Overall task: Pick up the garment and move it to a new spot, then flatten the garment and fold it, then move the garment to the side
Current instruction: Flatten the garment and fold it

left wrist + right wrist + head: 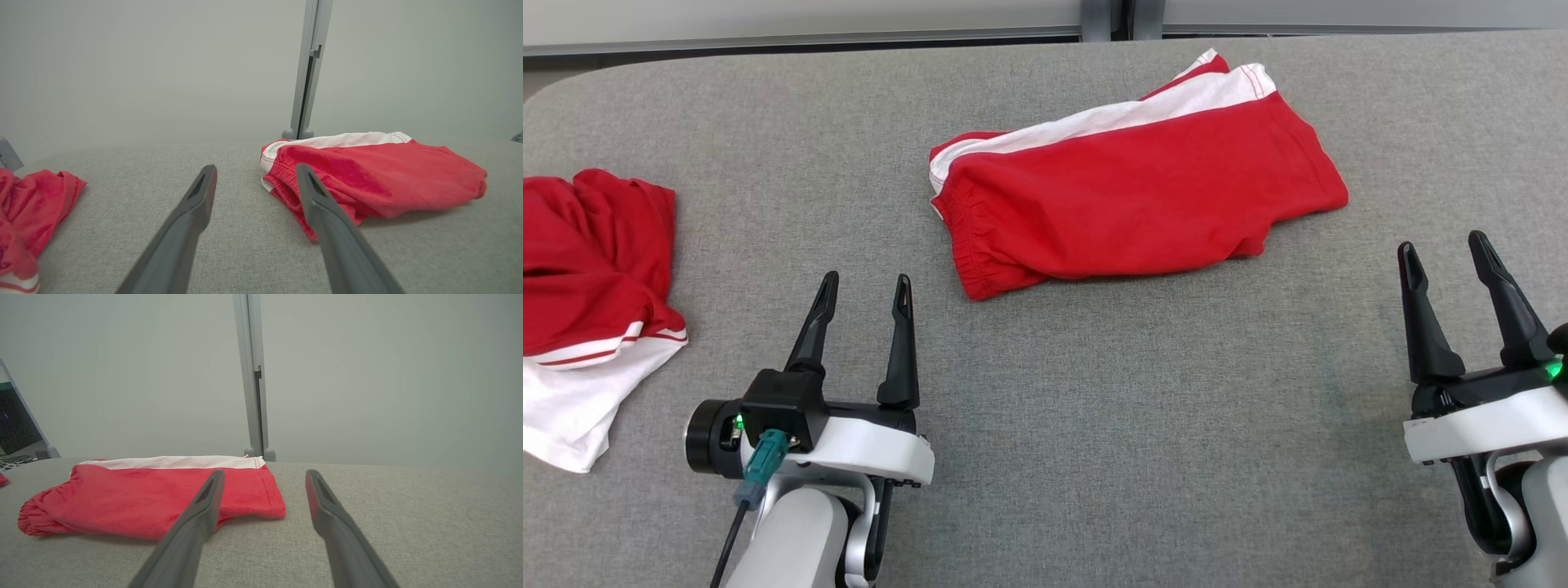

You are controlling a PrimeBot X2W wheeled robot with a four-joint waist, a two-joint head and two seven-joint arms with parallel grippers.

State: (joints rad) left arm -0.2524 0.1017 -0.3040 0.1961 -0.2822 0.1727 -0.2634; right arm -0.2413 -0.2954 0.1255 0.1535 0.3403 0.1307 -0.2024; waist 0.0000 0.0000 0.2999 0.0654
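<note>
On the grey table (1045, 490), the red garment (1135, 204) lies folded, apart from the left gripper (866, 282) and right gripper (1442, 243), both spread and empty, so seemingly only moving it aside remains.

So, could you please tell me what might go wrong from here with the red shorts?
The folded red shorts may unfold if lifted by the top layer alone; the left end effector and right end effector are both open, clear of them. Moved left, they could land on the crumpled red-and-white garment lying there.
</note>
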